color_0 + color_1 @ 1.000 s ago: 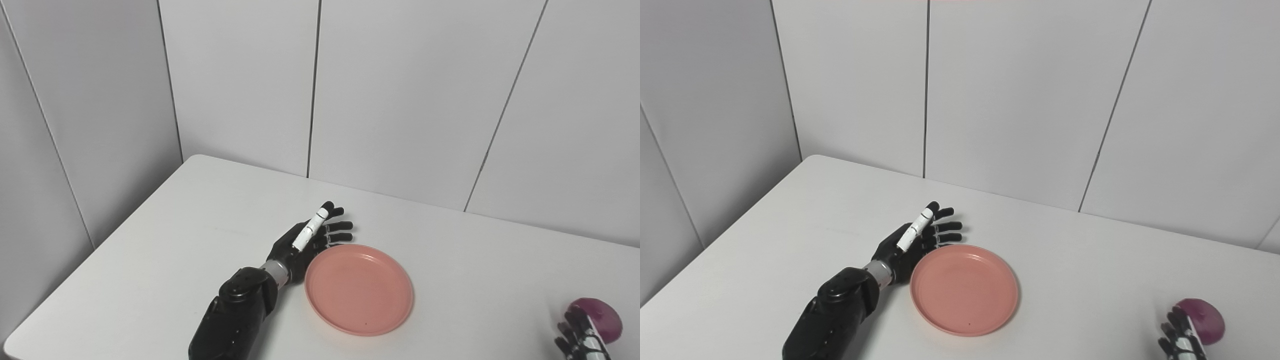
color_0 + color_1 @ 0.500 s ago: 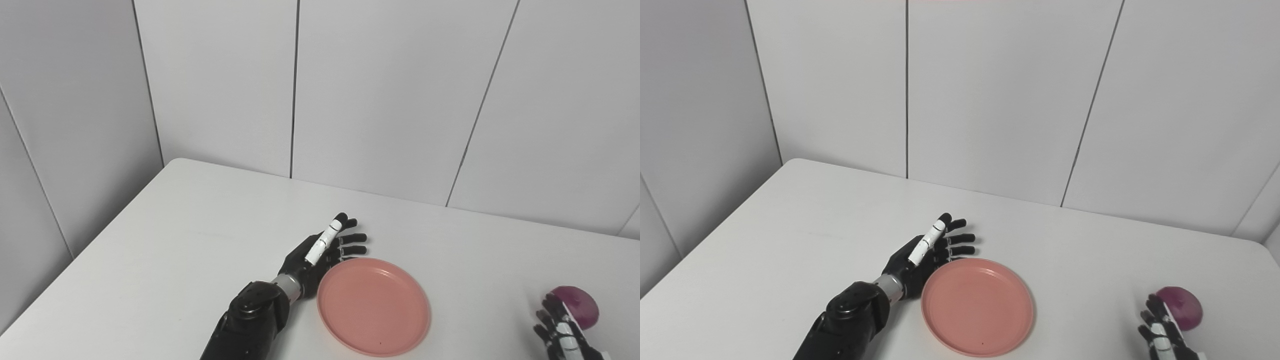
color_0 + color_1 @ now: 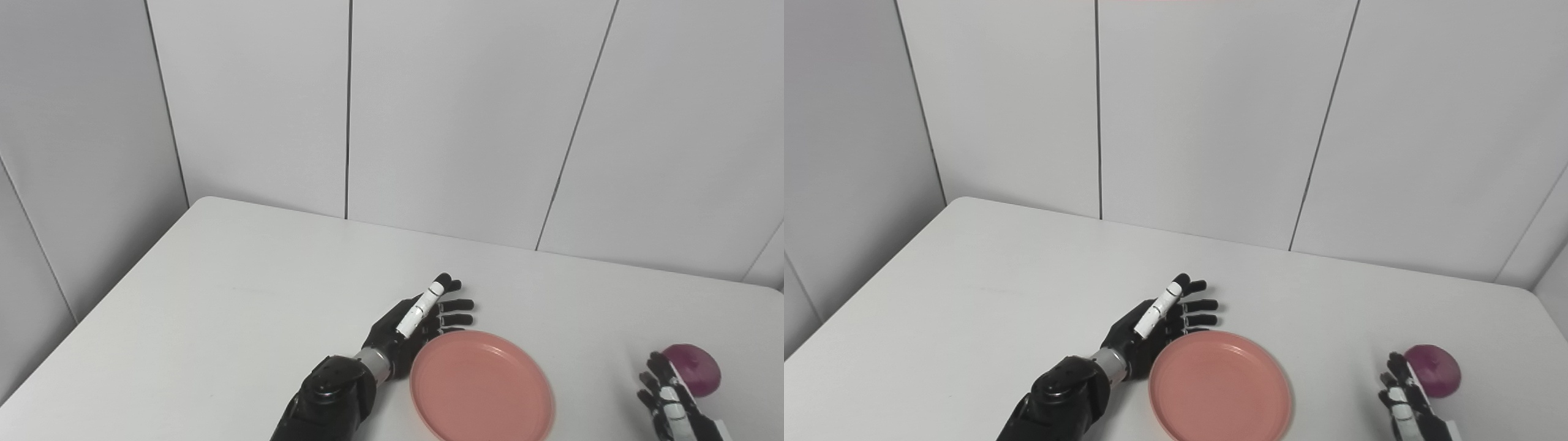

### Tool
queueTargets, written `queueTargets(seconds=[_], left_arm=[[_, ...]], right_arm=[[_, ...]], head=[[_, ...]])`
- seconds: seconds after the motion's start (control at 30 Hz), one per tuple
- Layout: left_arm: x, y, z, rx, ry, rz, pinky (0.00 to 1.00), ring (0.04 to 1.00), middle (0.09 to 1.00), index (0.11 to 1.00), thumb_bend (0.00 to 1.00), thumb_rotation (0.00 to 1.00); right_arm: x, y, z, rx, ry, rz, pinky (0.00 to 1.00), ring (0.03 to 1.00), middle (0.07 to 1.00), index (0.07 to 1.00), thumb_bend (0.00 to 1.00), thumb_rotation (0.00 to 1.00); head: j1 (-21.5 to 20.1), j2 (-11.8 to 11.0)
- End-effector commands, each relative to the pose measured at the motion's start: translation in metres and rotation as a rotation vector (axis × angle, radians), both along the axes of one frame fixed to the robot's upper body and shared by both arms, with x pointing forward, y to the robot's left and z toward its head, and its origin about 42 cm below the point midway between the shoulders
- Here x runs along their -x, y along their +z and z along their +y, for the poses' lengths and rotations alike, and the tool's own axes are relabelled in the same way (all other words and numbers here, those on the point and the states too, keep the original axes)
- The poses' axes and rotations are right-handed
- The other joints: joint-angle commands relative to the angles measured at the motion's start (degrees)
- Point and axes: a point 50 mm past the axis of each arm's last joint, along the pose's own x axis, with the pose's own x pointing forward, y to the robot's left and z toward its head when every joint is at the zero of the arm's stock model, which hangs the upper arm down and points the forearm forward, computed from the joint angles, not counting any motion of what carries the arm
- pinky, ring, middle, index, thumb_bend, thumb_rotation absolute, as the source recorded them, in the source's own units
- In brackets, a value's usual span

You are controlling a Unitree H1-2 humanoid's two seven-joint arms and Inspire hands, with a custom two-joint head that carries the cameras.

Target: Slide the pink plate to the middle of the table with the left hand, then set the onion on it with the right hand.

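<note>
Two risks: my left hand (image 3: 1157, 320), fingers spread and holding nothing, presses the pink plate (image 3: 1220, 387) rim at ten o'clock and could overshoot it; my right hand (image 3: 1402, 398), open, may nudge the onion (image 3: 1434, 370) rolling.

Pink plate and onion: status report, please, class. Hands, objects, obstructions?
Left hand open, fingers against pink plate rim. Right hand open beside onion, no grip yet. Plate empty. Table between them unobstructed.
</note>
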Motion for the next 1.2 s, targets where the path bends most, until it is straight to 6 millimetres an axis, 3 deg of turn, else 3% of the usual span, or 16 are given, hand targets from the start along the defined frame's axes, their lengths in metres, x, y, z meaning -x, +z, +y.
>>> queueTargets(seconds=[0.0,0.13,0.63,0.87,1.0,1.17], left_arm=[[0.008,-0.026,0.003,-0.033,0.014,0.1,0.77,0.776,0.795,0.881,0.69,0.79],[0.006,-0.028,0.008,-0.04,0.027,0.09,0.78,0.779,0.795,0.882,0.69,0.8],[0.006,-0.033,0.027,-0.054,0.075,0.059,0.77,0.782,0.81,0.899,0.67,0.81],[0.003,-0.031,0.04,-0.04,0.113,0.054,0.79,0.789,0.805,0.922,0.69,0.81],[0.002,-0.029,0.044,-0.038,0.114,0.049,0.8,0.797,0.805,0.928,0.68,0.81],[0.0,-0.031,0.045,-0.037,0.11,0.058,0.79,0.806,0.82,0.941,0.66,0.81]], right_arm=[[-0.001,-0.001,0.015,-0.018,0.037,-0.001,0.96,0.972,0.981,0.961,0.84,0.87],[0.0,-0.001,0.019,-0.013,0.04,-0.008,0.94,0.964,0.976,0.957,0.81,0.88],[0.007,0.005,0.027,0.02,0.045,-0.011,0.94,0.97,0.984,0.969,0.81,0.91],[0.008,0.004,0.031,0.026,0.052,-0.021,0.95,0.962,0.98,0.966,0.86,0.9],[0.007,0.006,0.036,0.054,0.038,-0.058,0.9,0.929,0.943,0.955,0.86,0.88],[0.007,0.032,0.041,0.106,0.058,-0.157,0.9,0.932,0.93,0.961,0.9,0.86]], head=[[0.01,0.07],[-2.33,0.67],[-3.55,1.58],[-7.49,2.04],[-8.77,2.1],[-10.86,1.61]])
